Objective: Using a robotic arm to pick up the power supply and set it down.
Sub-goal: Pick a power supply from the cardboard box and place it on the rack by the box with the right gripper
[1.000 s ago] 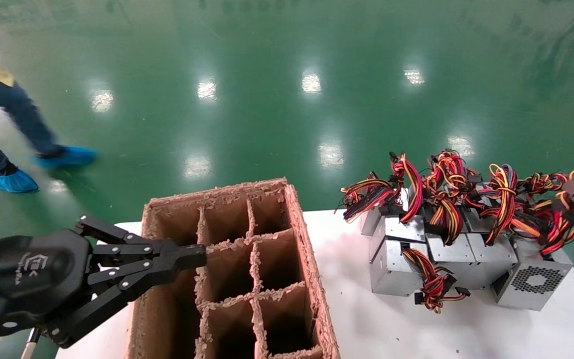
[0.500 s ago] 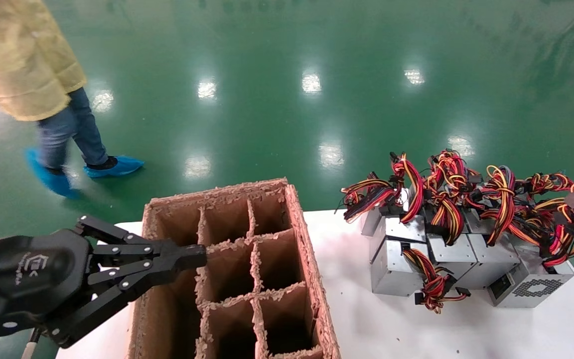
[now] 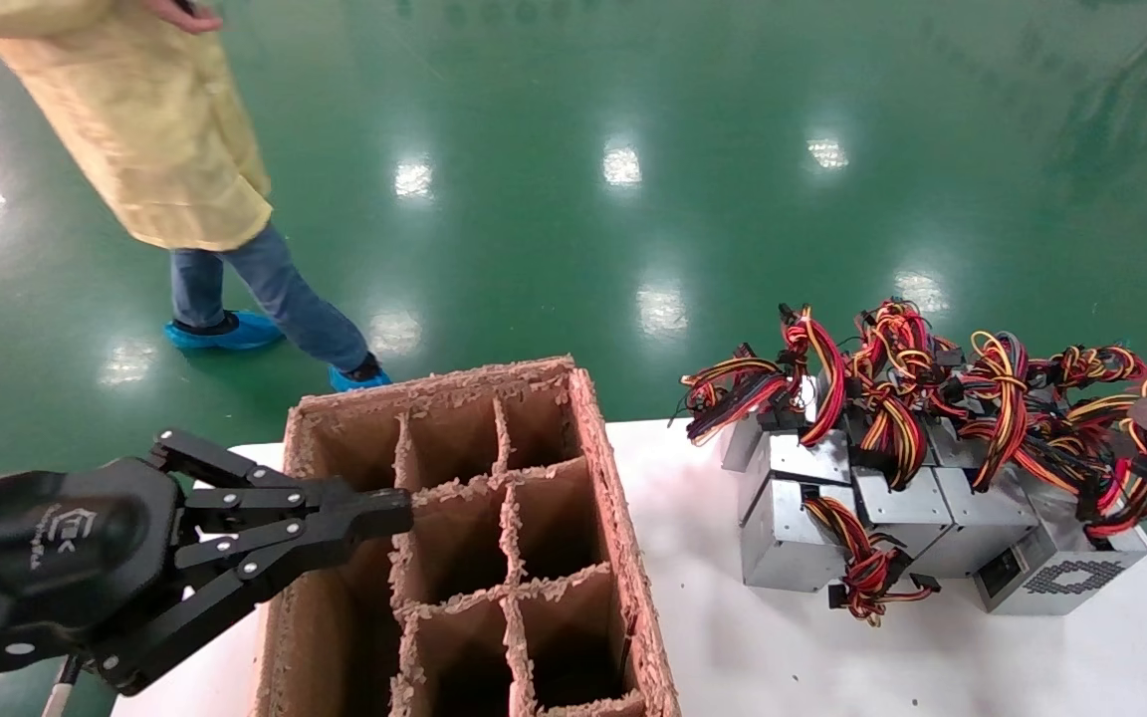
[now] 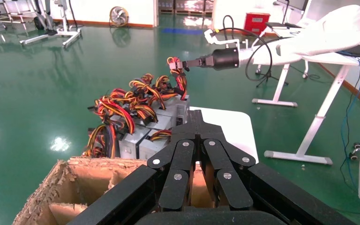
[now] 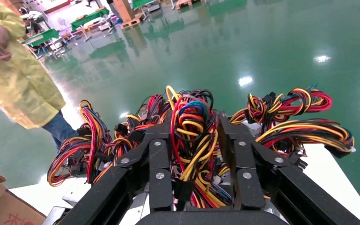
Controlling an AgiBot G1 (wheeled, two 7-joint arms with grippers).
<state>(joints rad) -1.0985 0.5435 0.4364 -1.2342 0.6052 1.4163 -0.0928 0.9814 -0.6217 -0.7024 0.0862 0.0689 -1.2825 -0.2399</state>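
Over at the worktop's (image 3: pixel 733 657) three o'clock edge, the right gripper (image 5: pixel 194 140) is opening its jaws around a loop of red, yellow and black wires (image 5: pixel 192 126) belonging to the power supply (image 3: pixel 1056 573). That grey box sits tilted at the outer end of a huddle of similar boxes (image 3: pixel 832 508), its honeycomb grille turned up and forward, touching its neighbour. From the left wrist view the robotic arm (image 4: pixel 309 40) reaches in, white and glossy, its black end buried in the wire bundle. At nine o'clock the left gripper (image 3: pixel 374 513) hangs idle, jaws pressed together, tips over the near edge of the cardboard box (image 3: pixel 623 518) with its divided cells. A person in a yellow coat (image 3: pixel 150 129) stands on the green floor (image 3: pixel 633 100) at eleven o'clock.
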